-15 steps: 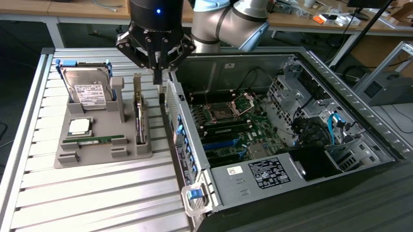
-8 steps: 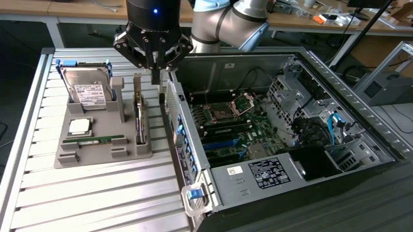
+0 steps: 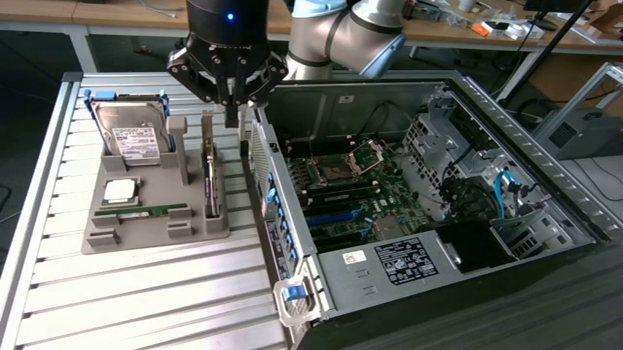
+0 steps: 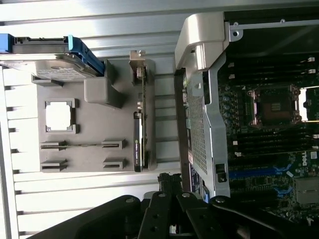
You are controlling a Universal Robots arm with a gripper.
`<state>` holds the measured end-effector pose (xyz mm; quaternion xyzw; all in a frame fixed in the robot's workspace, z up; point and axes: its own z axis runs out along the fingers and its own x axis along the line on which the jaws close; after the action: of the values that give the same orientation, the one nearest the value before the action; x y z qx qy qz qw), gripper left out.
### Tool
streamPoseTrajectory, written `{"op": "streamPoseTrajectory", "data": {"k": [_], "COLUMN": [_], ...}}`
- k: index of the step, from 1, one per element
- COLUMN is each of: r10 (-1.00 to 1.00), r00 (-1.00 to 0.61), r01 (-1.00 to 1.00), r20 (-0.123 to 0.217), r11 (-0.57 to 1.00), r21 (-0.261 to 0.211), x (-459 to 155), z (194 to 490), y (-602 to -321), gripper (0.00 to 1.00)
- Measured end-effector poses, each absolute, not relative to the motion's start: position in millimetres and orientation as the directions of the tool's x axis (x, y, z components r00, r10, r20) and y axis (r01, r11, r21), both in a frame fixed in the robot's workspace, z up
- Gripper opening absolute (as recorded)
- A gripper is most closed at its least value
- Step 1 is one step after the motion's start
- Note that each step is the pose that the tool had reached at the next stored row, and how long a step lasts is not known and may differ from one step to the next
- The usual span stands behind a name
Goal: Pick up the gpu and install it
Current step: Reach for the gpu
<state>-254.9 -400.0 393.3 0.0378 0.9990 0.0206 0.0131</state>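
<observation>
The gpu (image 3: pixel 209 175) stands on its edge in a slot of the grey holder tray (image 3: pixel 146 239), its silver bracket end toward the back of the table. In the wrist view the gpu (image 4: pixel 139 142) is a thin dark strip with the bracket (image 4: pixel 138 64) at one end. My gripper (image 3: pixel 235 117) hangs just above and beside the gpu's bracket end, between the tray and the side wall of the open computer case (image 3: pixel 292 219). Its fingers are shut together with nothing between them. The gripper (image 4: pixel 169 180) points down over the gap beside the case wall.
On the tray lie a silver hard drive (image 3: pixel 131 135), a square processor (image 3: pixel 120 189) and a slim green memory stick (image 3: pixel 142 209). The open case shows the motherboard (image 3: pixel 355 182) with blue slots (image 4: pixel 254 172). Bare slatted table (image 3: pixel 146 299) lies in front of the tray.
</observation>
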Motion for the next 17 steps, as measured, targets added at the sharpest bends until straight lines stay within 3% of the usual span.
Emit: {"op": "streamPoseTrajectory", "data": {"k": [17], "r10": [0.076], "r00": [-0.997], "r01": [0.075], "r20": [-0.025], "r11": [0.996], "r21": [0.042], "x": [-269.6], "z": [393.3], "y": [-400.0], "gripper": [0.11]}}
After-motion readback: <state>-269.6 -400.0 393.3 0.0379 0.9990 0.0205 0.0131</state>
